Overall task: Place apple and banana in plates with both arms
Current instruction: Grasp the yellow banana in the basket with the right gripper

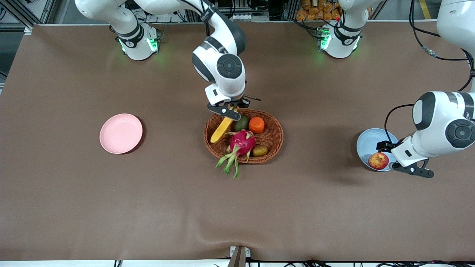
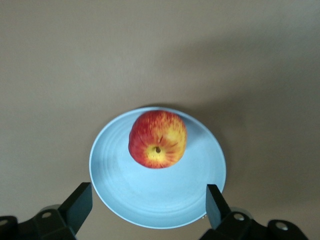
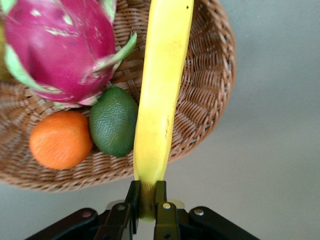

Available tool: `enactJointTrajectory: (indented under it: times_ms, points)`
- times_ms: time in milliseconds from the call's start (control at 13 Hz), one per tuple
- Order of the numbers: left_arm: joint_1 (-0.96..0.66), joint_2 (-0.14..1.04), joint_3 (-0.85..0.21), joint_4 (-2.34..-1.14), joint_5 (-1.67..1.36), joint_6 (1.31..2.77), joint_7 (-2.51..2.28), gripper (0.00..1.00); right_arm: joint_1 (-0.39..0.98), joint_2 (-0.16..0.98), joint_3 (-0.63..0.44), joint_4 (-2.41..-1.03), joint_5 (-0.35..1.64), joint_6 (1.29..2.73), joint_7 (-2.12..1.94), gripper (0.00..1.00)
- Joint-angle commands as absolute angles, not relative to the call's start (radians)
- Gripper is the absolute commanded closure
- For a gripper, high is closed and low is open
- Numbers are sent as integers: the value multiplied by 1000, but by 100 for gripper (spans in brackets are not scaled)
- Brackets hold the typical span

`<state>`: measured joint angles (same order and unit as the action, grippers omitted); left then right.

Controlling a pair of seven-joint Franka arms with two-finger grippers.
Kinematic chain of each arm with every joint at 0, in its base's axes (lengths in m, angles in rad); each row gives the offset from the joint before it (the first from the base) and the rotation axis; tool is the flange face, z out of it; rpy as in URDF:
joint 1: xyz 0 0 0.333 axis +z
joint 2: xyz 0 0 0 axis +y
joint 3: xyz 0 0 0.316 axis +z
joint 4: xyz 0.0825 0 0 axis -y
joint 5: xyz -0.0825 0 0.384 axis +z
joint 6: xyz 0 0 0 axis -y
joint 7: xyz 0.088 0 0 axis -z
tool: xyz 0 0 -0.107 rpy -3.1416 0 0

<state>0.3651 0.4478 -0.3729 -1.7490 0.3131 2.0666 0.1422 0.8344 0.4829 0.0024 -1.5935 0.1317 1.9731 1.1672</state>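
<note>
- apple sits in the blue plate at the left arm's end of the table, on the part of the plate nearest the front camera. Looks delivered, half the task done.
- left gripper hangs over that plate, fingers spread wide with nothing between them and clear of the apple. Reads as released.
- dragon fruit lies at the front-camera edge of the wicker basket, leaves spilling over the rim; kiwi beside it.
- banana is over the basket, one end pinched by the right gripper, the rest angling down along the rim. End grip likely lets it slide out past the avocado and orange.
- right gripper is closed on the banana tip, over the basket edge nearest the arm bases.
- pink plate empty, toward the right arm's end, well apart from the basket. Presumably the banana's target.
</note>
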Motion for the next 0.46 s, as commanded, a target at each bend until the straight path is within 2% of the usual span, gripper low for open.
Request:
enactJointTrajectory:
  times_ms: [0, 385]
  points:
    - [374, 425, -420, -1695, 313, 2002, 141, 0, 812, 376, -15, -1592, 112, 1875, 1178, 100]
    - [356, 402, -466, -1589, 216, 1908, 135, 0, 672, 235, -58, -1531, 95, 1548, 1041, 100]
